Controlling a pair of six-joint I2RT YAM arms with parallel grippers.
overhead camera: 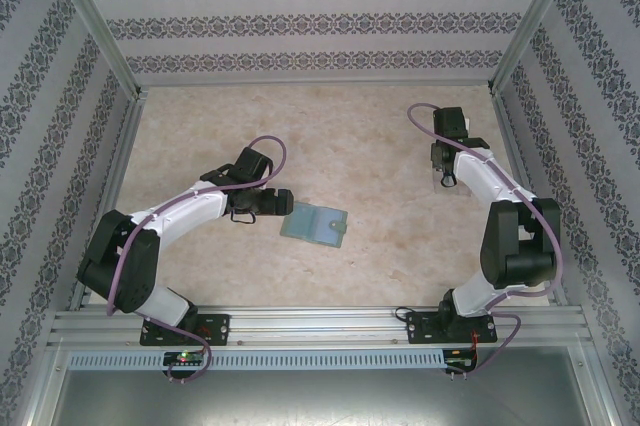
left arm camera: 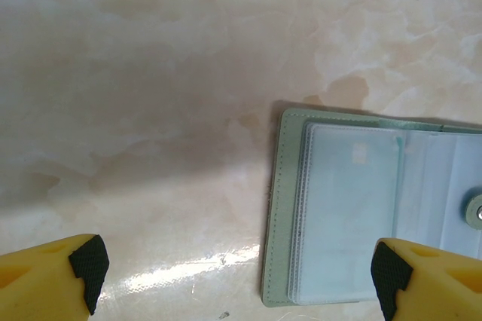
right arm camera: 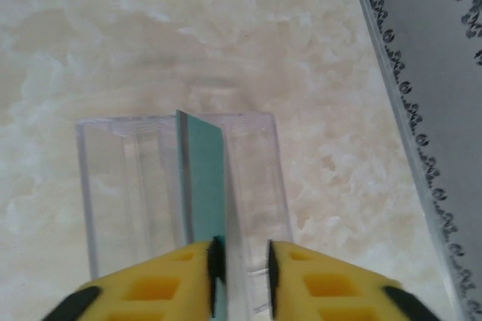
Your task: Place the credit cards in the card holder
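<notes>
The card holder [overhead camera: 313,225] lies open on the marble table, sage green with clear sleeves [left arm camera: 354,215] and a snap at its right edge. My left gripper [overhead camera: 283,201] hovers just left of it, jaws wide open [left arm camera: 241,268], with the holder's left edge between the fingers. At the far right, my right gripper [overhead camera: 445,178] is over a clear plastic box [right arm camera: 128,178] that holds one credit card [right arm camera: 205,178], teal-faced and standing on edge. Its jaws [right arm camera: 242,261] straddle the card, drawn close. The card rests against the left pad. A narrow gap separates it from the right pad.
Patterned walls enclose the table on three sides; the right wall [right arm camera: 437,72] runs close to the clear box. A metal rail [overhead camera: 320,321] carries both arm bases at the near edge. Bare marble lies between the holder and the box.
</notes>
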